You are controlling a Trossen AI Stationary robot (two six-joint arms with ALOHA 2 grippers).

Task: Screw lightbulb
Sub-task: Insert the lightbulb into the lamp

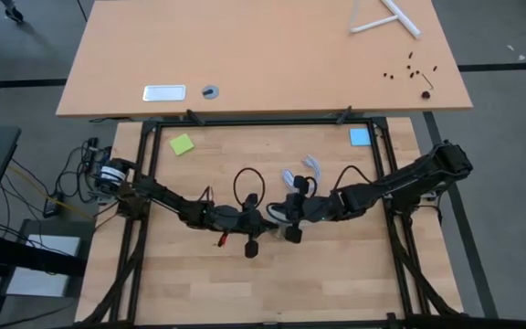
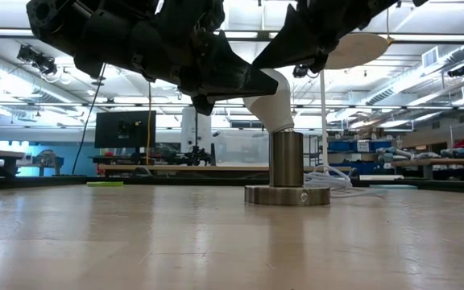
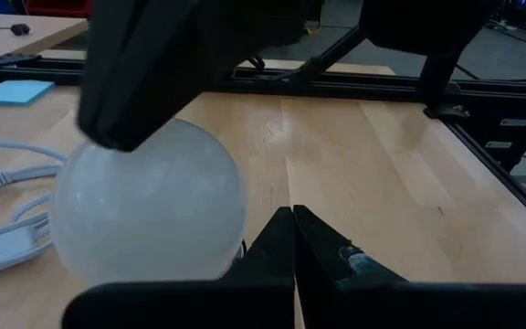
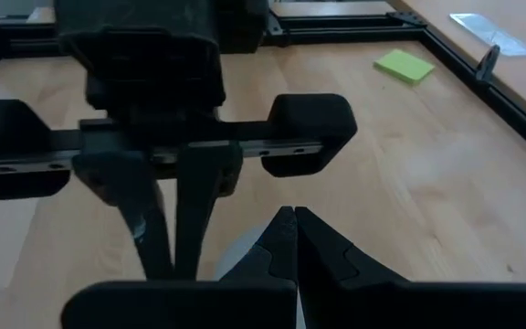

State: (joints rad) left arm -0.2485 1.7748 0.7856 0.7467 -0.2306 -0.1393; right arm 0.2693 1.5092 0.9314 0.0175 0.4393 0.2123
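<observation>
Bulb point(image 2: 271, 101) sits tilted in the metal socket point(image 2: 287, 171) at mid-table, between both grippers. Left gripper point(image 3: 292, 239) and right gripper point(image 4: 294, 239) are closed on nothing, tips beside the bulb. Behind lies a white cord point(image 1: 310, 165).
</observation>
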